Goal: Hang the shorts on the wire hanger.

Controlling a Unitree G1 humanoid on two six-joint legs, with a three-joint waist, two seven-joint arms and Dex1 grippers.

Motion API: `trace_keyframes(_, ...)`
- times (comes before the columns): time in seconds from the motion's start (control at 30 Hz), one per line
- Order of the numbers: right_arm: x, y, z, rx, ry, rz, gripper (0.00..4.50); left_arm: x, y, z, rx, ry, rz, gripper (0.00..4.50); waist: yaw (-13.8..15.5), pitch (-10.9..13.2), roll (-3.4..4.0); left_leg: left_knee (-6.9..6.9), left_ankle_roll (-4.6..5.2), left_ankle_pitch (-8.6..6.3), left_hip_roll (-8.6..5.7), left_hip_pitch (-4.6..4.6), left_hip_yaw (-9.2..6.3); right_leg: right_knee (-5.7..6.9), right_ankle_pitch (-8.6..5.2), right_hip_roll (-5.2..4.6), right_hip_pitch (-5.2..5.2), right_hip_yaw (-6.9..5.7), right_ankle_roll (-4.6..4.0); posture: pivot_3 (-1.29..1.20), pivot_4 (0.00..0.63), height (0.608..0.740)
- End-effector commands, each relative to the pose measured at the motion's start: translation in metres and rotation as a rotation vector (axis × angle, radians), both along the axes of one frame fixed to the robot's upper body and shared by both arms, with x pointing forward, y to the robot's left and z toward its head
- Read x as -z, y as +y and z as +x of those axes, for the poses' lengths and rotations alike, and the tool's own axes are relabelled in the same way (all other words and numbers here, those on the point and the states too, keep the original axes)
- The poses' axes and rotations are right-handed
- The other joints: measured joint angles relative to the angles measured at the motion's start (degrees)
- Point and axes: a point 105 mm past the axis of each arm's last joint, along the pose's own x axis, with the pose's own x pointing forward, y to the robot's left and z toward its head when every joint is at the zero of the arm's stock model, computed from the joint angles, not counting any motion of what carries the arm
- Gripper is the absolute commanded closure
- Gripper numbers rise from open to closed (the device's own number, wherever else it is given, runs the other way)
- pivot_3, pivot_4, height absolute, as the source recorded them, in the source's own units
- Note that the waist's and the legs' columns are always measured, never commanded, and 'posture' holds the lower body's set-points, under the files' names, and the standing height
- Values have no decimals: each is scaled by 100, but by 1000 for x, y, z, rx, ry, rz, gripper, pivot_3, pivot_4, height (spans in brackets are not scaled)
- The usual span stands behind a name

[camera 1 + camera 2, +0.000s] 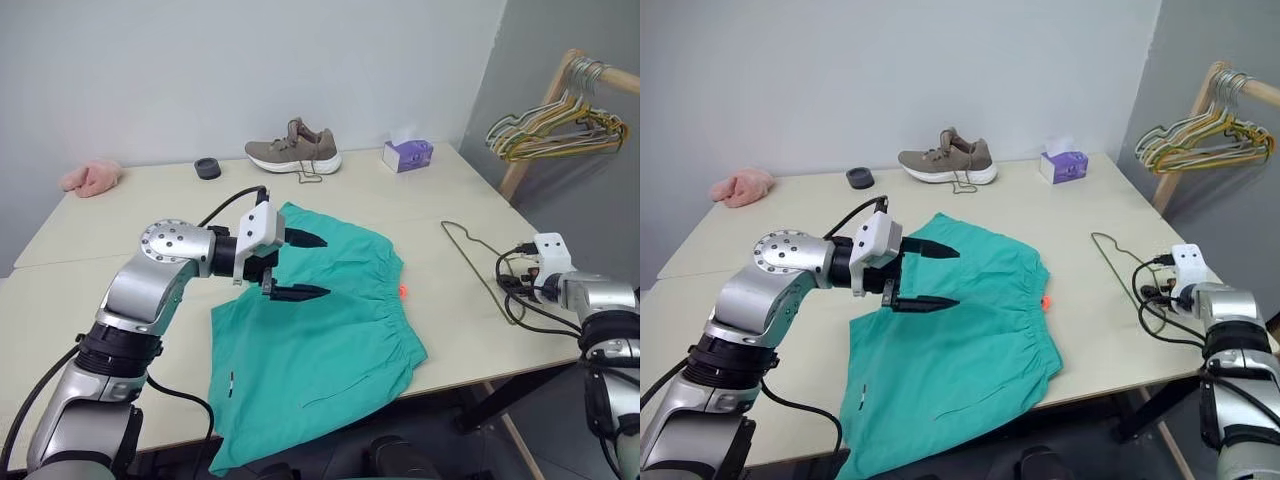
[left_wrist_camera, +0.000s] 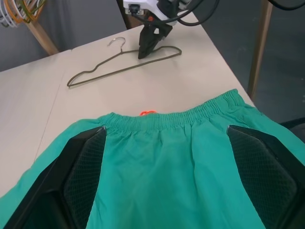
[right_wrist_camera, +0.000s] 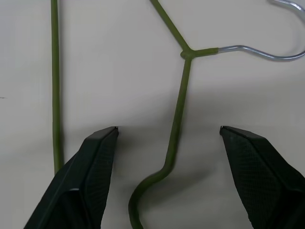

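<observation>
Teal-green fabric is spread flat in the middle of your bench (image 1: 90,235): the shorts (image 1: 320,350) lie with their gathered waistband toward the robot's right and their legs toward its left, only the near one trailing over the near edge, a small orange tag (image 1: 403,291) showing at the waist. Nothing has been lifted yet, so you are at the very start of the job. Your left claw (image 1: 300,266) hovers above the shorts with its fingers spread wide and nothing between them; from its wrist view the fabric runs under both fingers up to the waistband, but I cannot tell whether they touch the cloth. The wire hanger (image 1: 470,250) lies flat on the bench, well apart from the shorts, toward the right edge. Your right claw (image 3: 167,143) is poised directly over it, released, one finger on either side of a bent shoulder wire, close below the junction where the silver hook starts; it grips nothing yet. What remains is everything that counts: close on the hanger, raise it, gather the shorts with the other claw and drape or thread them over the wire. A thin wire lying flush on the bench may be hard to pinch, so expect the fingertips to need to come right down around it.
</observation>
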Motion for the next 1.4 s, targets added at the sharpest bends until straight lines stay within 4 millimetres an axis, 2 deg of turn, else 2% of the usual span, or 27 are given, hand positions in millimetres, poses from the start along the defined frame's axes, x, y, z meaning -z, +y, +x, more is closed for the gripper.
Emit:
trace_keyframes(0.03,27,-9,-21,11,147,-34,1699,-8,-2,2,16,-48,1,191,-1,-6,-6,-1,0,0,2,3,-4,-10,0,0,10,-4,0,-147,0,740)
trace_keyframes(0.17,36,-16,-26,39,177,-80,3021,-7,-2,5,4,-47,-9,191,35,-29,-39,1,0,-1,6,11,-15,-26,1,-8,35,-16,4,-148,0,740)
trace_keyframes(0.3,33,-17,-20,79,135,-103,4428,-3,3,15,-57,-53,0,191,92,-45,-59,5,1,-1,-3,26,-23,-48,10,-21,69,-15,19,-149,0,740)
trace_keyframes(0.47,4,-6,7,54,-2,-104,4476,-7,15,40,-204,-84,-30,191,136,-50,-66,6,2,-2,-6,30,-22,-60,16,-20,77,-4,30,-154,0,740)
trace_keyframes(0.6,-51,19,41,-132,-220,-211,4495,-10,39,66,-382,-101,-36,96,103,-21,-20,5,2,-2,-6,12,-14,-52,17,-20,52,6,32,-154,0,740)
trace_keyframes(0.63,-67,28,47,-198,-282,-247,4495,-11,45,70,-411,-81,-51,96,77,-14,-6,4,3,-2,-8,2,-5,-41,17,-20,34,18,32,-157,0,740)
trace_keyframes(0.7,-100,61,53,-390,-420,-325,4495,-10,60,77,-479,-15,-80,96,1,-12,22,0,3,-2,-8,-17,4,-23,17,-20,-3,33,33,-160,0,740)
trace_keyframes(0.73,-113,78,52,-495,-481,-385,4495,-9,65,79,-498,26,-94,96,-29,-15,38,1,3,-2,-5,-33,3,-17,17,-19,-23,34,33,-162,0,740)
trace_keyframes(0.83,-133,120,43,-715,-592,-505,4495,-10,66,74,-473,121,-157,96,-66,-18,48,2,3,-2,4,-61,-9,-13,18,-20,-53,29,33,-170,0,740)
trace_keyframes(0.9,-143,155,31,-881,-675,-562,4495,-10,61,63,-406,216,-189,96,-62,-18,48,2,2,-2,9,-73,-24,-17,18,-20,-57,8,33,-172,0,740)
trace_keyframes(1.0,-151,197,10,-1096,-778,-641,4495,-5,57,53,-360,279,-178,96,-32,-17,49,3,2,-2,1,-96,-36,-18,18,-20,-71,-6,32,-174,0,740)
trace_keyframes(1.1,-154,220,-3,-1214,-834,-668,4495,1,54,43,-320,342,-158,96,-21,-16,49,8,2,-2,-9,-98,-35,-17,30,-24,-72,-6,12,-175,0,740)
trace_keyframes(1.2,-157,237,-13,-1296,-884,-685,4495,16,52,31,-287,377,-77,96,-8,-16,48,10,2,-1,-14,-96,-36,-17,30,-32,-67,-9,13,-176,0,740)
trace_keyframes(1.4,-171,252,-20,-1341,-963,-690,4495,30,54,21,-278,414,-29,96,-9,-16,49,10,2,-1,-10,-91,-43,-13,30,-31,-66,-15,13,-176,0,740)
